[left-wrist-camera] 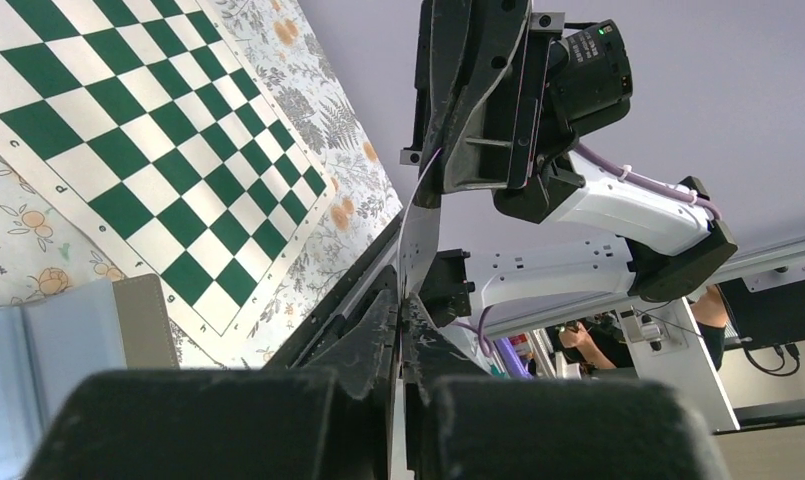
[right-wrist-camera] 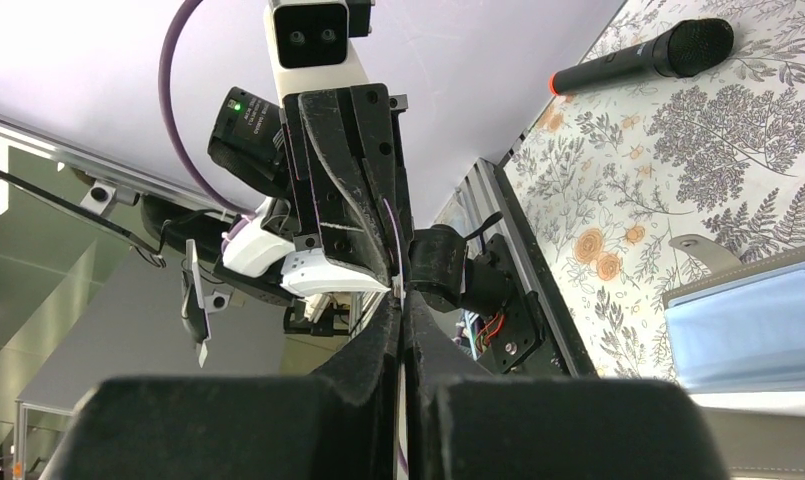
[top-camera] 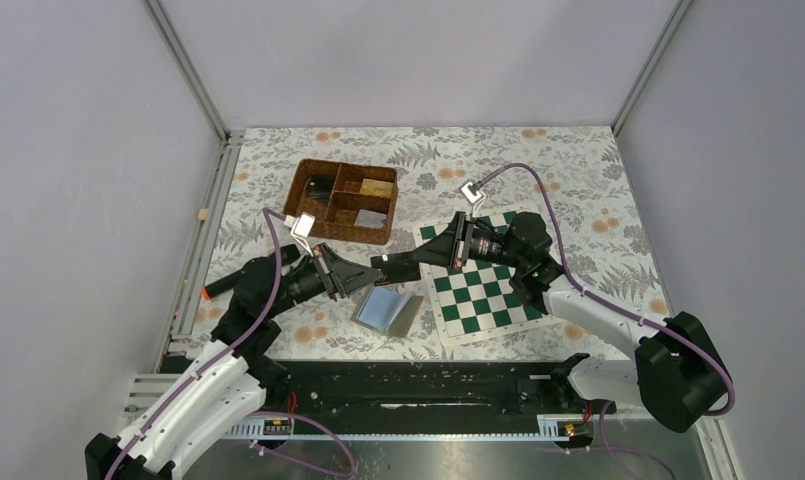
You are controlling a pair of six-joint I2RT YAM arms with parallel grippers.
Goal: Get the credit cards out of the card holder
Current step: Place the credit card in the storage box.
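The card holder lies open on the floral cloth, light blue inside with a grey flap; it also shows low left in the left wrist view and at the right in the right wrist view. Above it the two grippers meet tip to tip. A thin credit card, seen edge-on in the wrist views, spans between them. My left gripper is shut on one end of the card. My right gripper is shut on the other end. The card's black face shows from above.
A brown wicker compartment basket stands behind the left gripper. A green and white chessboard mat lies right of the card holder, under the right arm. A black microphone lies by the table's left rail.
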